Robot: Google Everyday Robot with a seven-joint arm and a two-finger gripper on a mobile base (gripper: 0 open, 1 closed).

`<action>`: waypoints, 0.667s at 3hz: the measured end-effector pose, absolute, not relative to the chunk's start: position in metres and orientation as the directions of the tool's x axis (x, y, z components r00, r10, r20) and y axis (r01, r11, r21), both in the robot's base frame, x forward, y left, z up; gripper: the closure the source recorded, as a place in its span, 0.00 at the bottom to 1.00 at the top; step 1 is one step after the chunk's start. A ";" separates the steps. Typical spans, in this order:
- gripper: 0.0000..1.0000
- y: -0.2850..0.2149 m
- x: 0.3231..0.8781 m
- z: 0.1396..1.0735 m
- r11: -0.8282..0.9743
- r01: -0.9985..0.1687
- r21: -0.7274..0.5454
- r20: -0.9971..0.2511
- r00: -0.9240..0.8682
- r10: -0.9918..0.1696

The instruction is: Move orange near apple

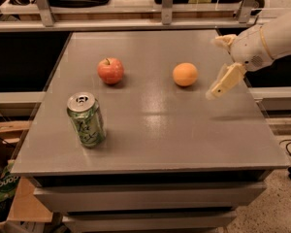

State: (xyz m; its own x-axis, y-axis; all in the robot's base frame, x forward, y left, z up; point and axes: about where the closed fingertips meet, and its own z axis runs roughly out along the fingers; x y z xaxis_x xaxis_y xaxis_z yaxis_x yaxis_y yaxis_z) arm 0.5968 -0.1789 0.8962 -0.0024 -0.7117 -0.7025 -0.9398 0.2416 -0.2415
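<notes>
Nearest thing in view is the front edge of the grey table (160, 144). First item on it is a green drink can (86, 119), standing upright, well off to the left of the orange (185, 74) and a fair bit closer to the camera than it. Next back is the gripper (222, 84), which hangs above the table just to the right of the orange and a touch nearer than it. It's angled down and to the left and isn't touching the orange. It's released, wide open. The white arm (262, 42) it's on runs off up and to the right of the orange, out of view. The orange itself sits on the bare tabletop, on its own. The apple (110, 71) is about as far back as the orange, off to its left and well apart from it, red with yellowish patches, stem pointing up. Way behind the orange, past the table's back edge, a rack with metal posts (167, 13) runs across the whole width.
</notes>
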 end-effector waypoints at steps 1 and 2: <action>0.00 -0.167 0.608 0.884 0.210 -0.951 -0.228 -0.694 0.008 -0.720; 0.00 -0.154 0.618 0.875 0.205 -0.955 -0.213 -0.683 -0.004 -0.730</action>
